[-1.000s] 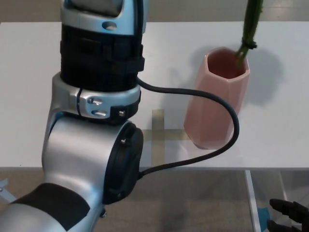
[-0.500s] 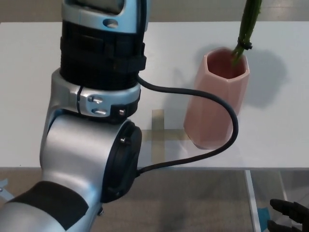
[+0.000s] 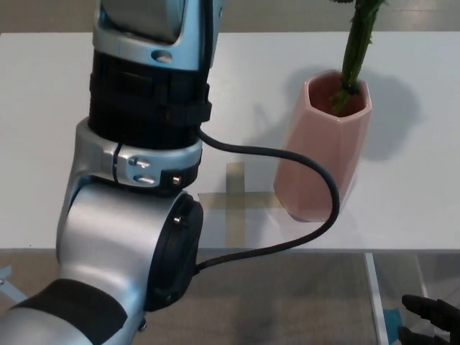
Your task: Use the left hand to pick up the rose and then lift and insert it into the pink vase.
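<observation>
The left arm [image 3: 136, 180] filled the left half of the frame, a silver and black column rising from the lower left corner to the top edge, where it ran out of view; the left hand itself lay beyond the top of the picture, so whether it was closed or spread could not be told. A black cable [image 3: 302, 169] looped from the arm's wrist section out to the right, curved down in front of the pink vase [image 3: 323, 154] and came back to the arm's lower joint. The vase stood upright on the white table [image 3: 43, 129] at right of centre, its faceted rim open toward the camera. The green stem of the rose [image 3: 353, 54] came down from the top edge of the frame, slightly tilted, and its lower end sat inside the vase's mouth, near the far right side of the rim; the bloom was cut off by the top of the picture. A cross of tape [image 3: 236, 205] lay on the table just left of the vase's base. In the lower right corner, below the table edge, the dark fingers of the right hand [image 3: 430, 322] showed, apart and holding nothing.
</observation>
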